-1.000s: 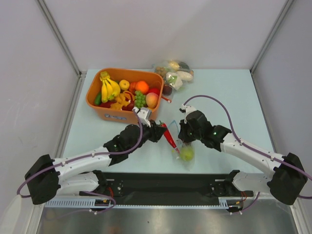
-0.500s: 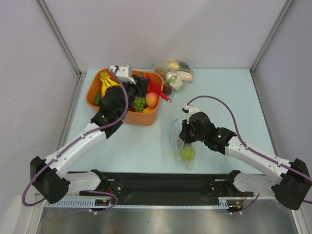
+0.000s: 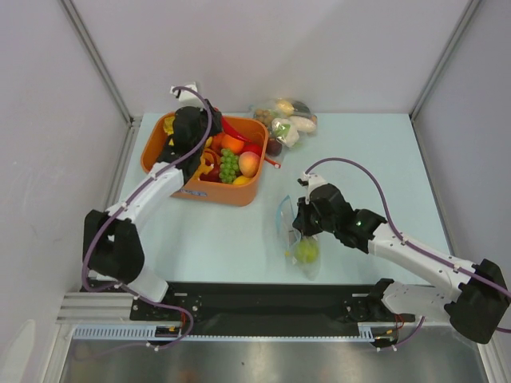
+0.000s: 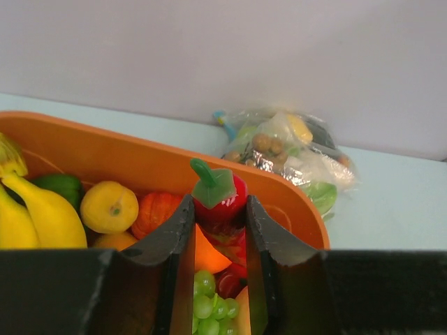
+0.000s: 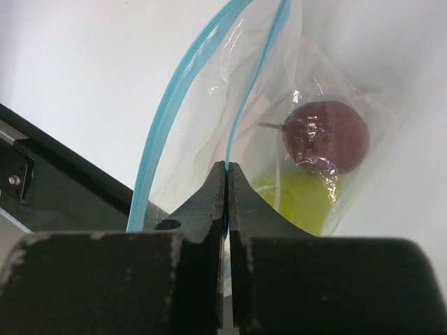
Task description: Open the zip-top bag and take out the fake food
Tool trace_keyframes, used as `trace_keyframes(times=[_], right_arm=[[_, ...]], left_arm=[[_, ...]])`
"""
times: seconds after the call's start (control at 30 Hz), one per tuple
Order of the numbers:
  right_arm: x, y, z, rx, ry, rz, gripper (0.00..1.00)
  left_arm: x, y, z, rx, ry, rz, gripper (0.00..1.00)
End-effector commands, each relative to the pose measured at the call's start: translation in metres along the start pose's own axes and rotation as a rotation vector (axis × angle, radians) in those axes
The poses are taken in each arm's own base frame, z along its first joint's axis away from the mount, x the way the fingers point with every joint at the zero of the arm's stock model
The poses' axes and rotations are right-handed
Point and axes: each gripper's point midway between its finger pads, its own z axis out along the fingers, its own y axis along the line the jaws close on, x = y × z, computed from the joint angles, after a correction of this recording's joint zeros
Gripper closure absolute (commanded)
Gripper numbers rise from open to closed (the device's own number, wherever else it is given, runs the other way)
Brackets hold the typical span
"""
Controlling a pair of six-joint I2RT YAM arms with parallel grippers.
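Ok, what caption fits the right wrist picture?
Right gripper pinches the blue strip of a small clear zip-top bag holding purple round fruit and green fruit.

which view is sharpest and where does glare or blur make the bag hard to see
Top external: even, soft light, sharp throughout, but the clear zip-top bag nearly blends into the table. Right wrist: the right gripper is dark and soft up close; white glare streaks the bag, purple fruit readable through it. Left wrist: red chili sharp in the left gripper, vegetable bag behind slightly blurred.
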Motion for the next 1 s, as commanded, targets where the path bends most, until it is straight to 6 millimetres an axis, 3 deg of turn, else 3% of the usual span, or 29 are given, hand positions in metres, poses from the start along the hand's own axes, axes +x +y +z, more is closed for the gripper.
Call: trace_keyframes(times=[0.0,0.2,0.43,0.57,0.8,0.87,0.97], right_arm=[[-0.005,0.003,0.000,-0.015,-0.017,0.003,1.00],[-0.001,0.002,0.000,-0.017,-0.005,0.003,1.00],[-0.003,0.001,0.003,-0.017,-0.003,0.005,1.00],[-0.001,-0.001,0.004,-0.012,0.004,0.007,1.00],[0.003,0.002,0.005,-0.037,0.023,0.003,1.00],[0.003,0.003,0.006,-0.040,0.023,0.006,1.00],[0.004,0.003,0.007,-0.046,0.028,0.007,1.00]], left_arm=[[-0.010,-0.009,0.010,0.016,-0.053,-0.060,1.00],[0.001,-0.009,0.027,-0.021,-0.079,-0.030,1.00],[0.031,-0.020,0.052,-0.063,-0.041,0.028,1.00],[0.037,-0.020,0.055,-0.072,-0.043,0.015,0.99],[0.052,-0.032,0.055,-0.042,-0.023,0.024,0.29],[0.056,-0.032,0.051,-0.033,-0.021,0.025,0.19],[0.054,-0.032,0.044,-0.025,-0.025,0.026,0.18]])
